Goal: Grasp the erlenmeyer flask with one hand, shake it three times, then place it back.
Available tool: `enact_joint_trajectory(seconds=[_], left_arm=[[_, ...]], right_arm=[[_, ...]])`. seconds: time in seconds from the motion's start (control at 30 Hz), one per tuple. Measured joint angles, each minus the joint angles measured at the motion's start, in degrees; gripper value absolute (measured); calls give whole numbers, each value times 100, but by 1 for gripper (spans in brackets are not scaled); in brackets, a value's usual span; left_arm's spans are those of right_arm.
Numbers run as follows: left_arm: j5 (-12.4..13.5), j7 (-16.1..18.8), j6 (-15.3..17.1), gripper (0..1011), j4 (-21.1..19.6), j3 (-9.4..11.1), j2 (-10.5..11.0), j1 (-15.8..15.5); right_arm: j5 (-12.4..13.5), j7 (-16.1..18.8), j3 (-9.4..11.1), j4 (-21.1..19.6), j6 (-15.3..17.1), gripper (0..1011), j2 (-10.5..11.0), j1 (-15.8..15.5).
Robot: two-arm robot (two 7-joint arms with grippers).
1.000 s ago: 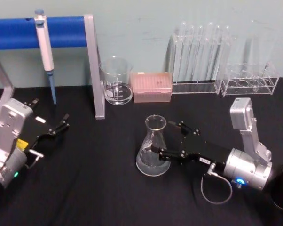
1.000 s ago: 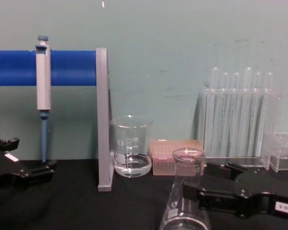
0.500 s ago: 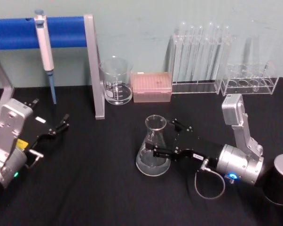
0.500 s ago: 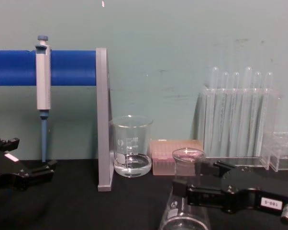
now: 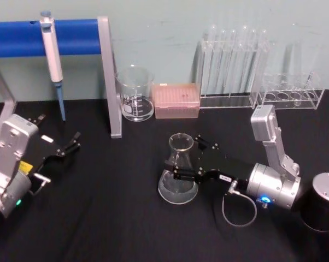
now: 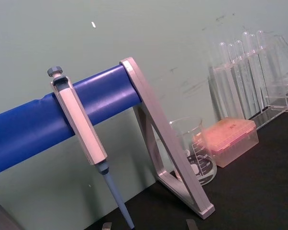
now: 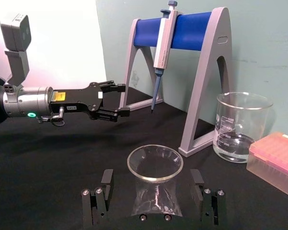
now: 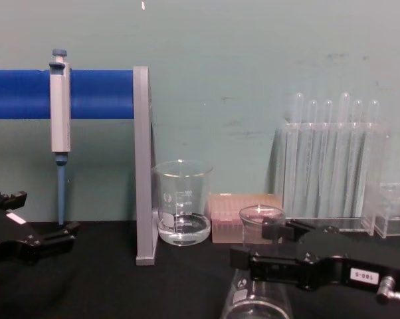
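The erlenmeyer flask stands upright on the black table, just below the middle of the head view. It is clear glass with a wide round base, sloping walls and a narrow neck with a flared rim. The chest view shows a small white printed mark low on its wall, and a shallow pool of clear liquid seems to lie at its base. The right gripper reaches in from the lower right with its jaws spread. One finger lies on each side of the neck, and the right wrist view shows a gap on both sides. Toward the upper middle, by the back wall, a straight-walled beaker holds a little clear liquid. A closed pink box is just beside it to the right. Further right a clear rack holds tall upright test tubes, and then comes a lower clear rack. At the upper left a pipette hangs on a blue-barred stand. A black cylinder with a grey top sits at the lower right edge. The left gripper rests at the left edge, well apart from the flask, jaws parted and holding nothing.
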Motion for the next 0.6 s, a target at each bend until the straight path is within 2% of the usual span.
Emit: enact_joint_trajectory(seconds=[0.6], left_arm=[[0,0,0,1000,0,0,0,0]], right_arm=[[-86,-156,-3,-70,15,1000,12,-36]])
